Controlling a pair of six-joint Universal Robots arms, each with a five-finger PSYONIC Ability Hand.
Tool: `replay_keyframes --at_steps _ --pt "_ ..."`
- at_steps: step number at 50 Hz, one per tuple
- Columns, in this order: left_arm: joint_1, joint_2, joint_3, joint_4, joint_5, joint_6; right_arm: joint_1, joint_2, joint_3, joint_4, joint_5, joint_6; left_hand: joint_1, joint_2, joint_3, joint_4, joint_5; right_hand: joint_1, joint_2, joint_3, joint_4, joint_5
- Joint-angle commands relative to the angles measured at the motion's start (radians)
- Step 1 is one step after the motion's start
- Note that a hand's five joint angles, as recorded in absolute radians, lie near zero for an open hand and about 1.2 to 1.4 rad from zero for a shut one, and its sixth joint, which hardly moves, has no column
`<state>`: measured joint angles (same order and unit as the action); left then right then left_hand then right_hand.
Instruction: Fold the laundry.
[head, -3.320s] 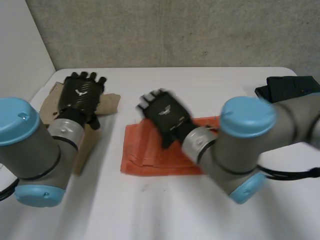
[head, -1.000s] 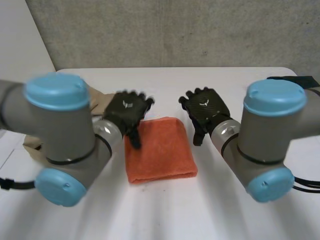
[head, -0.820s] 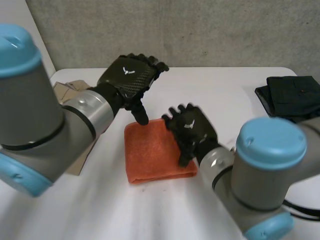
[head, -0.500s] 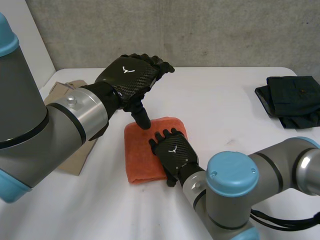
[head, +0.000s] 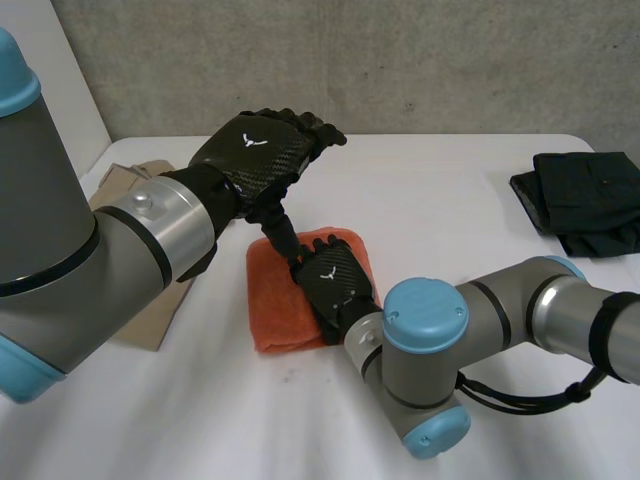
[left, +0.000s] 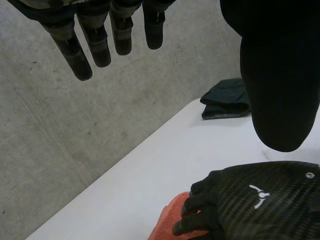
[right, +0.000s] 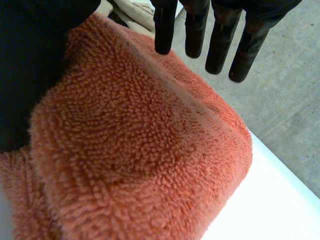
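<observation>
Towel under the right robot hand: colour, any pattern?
The towel is plain orange, looped terry pile, no pattern. The right wrist view shows it best.

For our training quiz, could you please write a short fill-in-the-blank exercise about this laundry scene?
1. The right hand rests on top of the folded ____ towel.
2. The dark folded garment lies on the robot's ____ side of the table.
3. The tan cloth is partly hidden by the ____ arm.
Missing words: orange; right; left.

orange towel (head: 277, 305), black cloth (head: 582, 198), white table (head: 450, 195)
</observation>
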<state>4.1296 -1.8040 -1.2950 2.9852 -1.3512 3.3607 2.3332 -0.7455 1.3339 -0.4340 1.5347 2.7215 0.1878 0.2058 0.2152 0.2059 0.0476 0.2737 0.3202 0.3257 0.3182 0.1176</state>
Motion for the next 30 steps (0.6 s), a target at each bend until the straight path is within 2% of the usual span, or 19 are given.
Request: replay_keyframes --at_steps 1,5,9,11,14,20,30 --pt "0.004 0.000 -0.001 0.000 0.000 -0.010 0.000 0.035 -0.068 0.014 -0.004 0.001 0.029 0.011 0.001 0.011 -0.006 0.205 0.158 0.153 0.160 0.186" --pt "0.018 0.000 0.000 0.001 0.001 -0.043 0.000 0.060 -0.104 0.040 -0.018 0.001 0.040 0.022 0.013 0.022 0.006 0.319 0.272 0.267 0.274 0.300" --pt "0.024 0.000 0.000 0.001 0.004 -0.063 -0.006 0.086 -0.142 0.081 -0.047 -0.002 0.049 0.031 0.022 0.031 0.015 0.621 0.574 0.569 0.577 0.603" --pt "0.026 0.000 0.002 0.001 0.004 -0.064 -0.012 0.097 -0.160 0.103 -0.056 -0.002 0.052 0.034 0.025 0.034 0.018 0.879 0.832 0.827 0.834 0.860" --pt "0.026 0.000 0.000 0.001 0.004 -0.064 -0.037 0.100 -0.176 0.121 -0.050 0.000 0.052 0.034 0.025 0.034 0.018 1.122 1.075 1.070 1.077 1.104" --pt "0.024 0.000 0.000 0.001 0.006 -0.064 -0.116 0.046 -0.153 0.127 -0.050 -0.002 0.070 0.052 0.042 0.052 0.035 1.123 1.076 1.071 1.078 1.104" --pt "0.024 0.002 0.002 0.003 0.004 -0.066 -0.354 -0.115 -0.049 0.165 -0.076 -0.071 0.082 0.063 0.054 0.063 0.047 1.123 1.076 1.071 1.078 1.104"
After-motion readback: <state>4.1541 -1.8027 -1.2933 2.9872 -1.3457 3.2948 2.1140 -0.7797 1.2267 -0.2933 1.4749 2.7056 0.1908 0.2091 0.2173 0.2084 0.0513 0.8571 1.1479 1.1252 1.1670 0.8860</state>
